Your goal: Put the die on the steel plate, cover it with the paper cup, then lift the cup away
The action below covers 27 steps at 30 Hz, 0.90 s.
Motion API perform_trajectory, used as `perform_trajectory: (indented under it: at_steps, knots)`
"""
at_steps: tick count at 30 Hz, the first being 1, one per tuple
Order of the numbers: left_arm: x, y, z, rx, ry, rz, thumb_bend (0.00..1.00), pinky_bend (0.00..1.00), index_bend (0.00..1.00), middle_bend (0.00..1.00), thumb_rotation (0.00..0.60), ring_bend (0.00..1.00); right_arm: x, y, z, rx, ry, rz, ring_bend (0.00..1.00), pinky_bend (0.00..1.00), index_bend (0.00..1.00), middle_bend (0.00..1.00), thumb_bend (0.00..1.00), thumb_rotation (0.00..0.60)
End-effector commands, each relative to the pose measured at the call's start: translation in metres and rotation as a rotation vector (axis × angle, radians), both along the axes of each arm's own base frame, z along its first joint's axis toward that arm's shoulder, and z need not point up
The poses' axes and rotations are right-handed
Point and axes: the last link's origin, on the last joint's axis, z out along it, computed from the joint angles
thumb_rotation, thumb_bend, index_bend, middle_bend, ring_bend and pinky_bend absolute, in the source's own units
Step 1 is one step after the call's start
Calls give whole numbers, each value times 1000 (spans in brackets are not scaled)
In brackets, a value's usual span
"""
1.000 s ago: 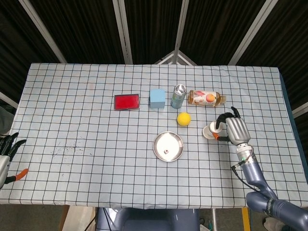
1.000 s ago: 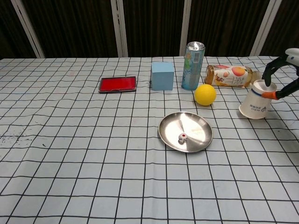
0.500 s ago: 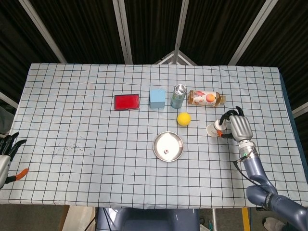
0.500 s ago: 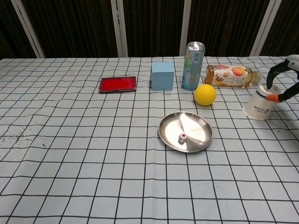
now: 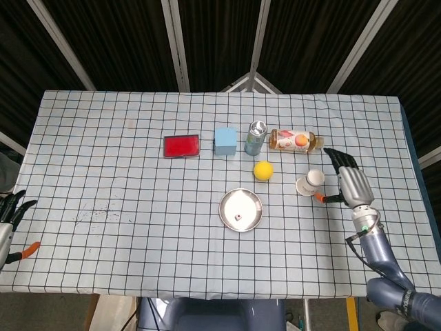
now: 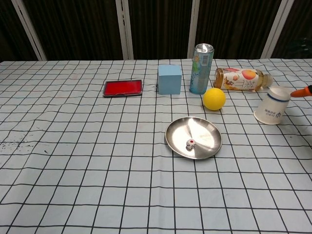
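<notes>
A small white die (image 6: 190,143) lies inside the steel plate (image 6: 171,137), toward its near rim; from the head camera the die (image 5: 237,217) is a speck on the plate (image 5: 224,207). The white paper cup (image 6: 272,106) stands mouth-down on the cloth, right of the plate, also seen as the cup (image 5: 309,182). My right hand (image 5: 350,185) is just right of the cup with fingers spread and nothing in it; the chest view catches only its orange fingertip (image 6: 302,91). My left hand (image 5: 9,219) hangs empty, fingers apart, at the table's left edge.
Along the back stand a red flat case (image 6: 123,87), a light-blue cube (image 6: 169,78), an upright drinks can (image 6: 201,68) and a juice bottle (image 6: 241,79) lying on its side. A yellow ball (image 6: 214,98) sits between can and plate.
My right hand has let go of the cup, opened its fingers and drawn back to the right. The cup stays on the cloth; die and plate have not moved.
</notes>
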Motion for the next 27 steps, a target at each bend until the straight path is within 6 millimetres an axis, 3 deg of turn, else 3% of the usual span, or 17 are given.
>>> perform_trajectory:
  at_steps: [1, 8, 13, 16, 27]
  knots:
    - [0, 0, 0, -4, -1, -3, 293, 24, 150, 0, 600, 0, 0, 39, 40, -113, -101, 22, 30, 0, 6, 82, 84, 600]
    - [1, -4, 2, 1, -11, -14, 293, 24, 150, 0, 600, 0, -30, 107, 62, -194, 1, -51, 61, 0, 83, 87, 84, 600]
    - [1, -5, 4, 8, -22, -14, 293, 24, 150, 0, 600, 0, -52, 150, 61, -230, 279, -60, 73, 0, 147, 125, 84, 600]
    - [1, -5, 7, 17, -29, -17, 294, 24, 150, 0, 600, 0, -56, 159, 56, -217, 322, -42, 73, 0, 183, 126, 84, 600]
    - [-2, -10, 16, 41, -57, -26, 294, 24, 150, 0, 600, 0, -54, 178, 70, -268, 508, -41, 70, 0, 204, 125, 81, 600]
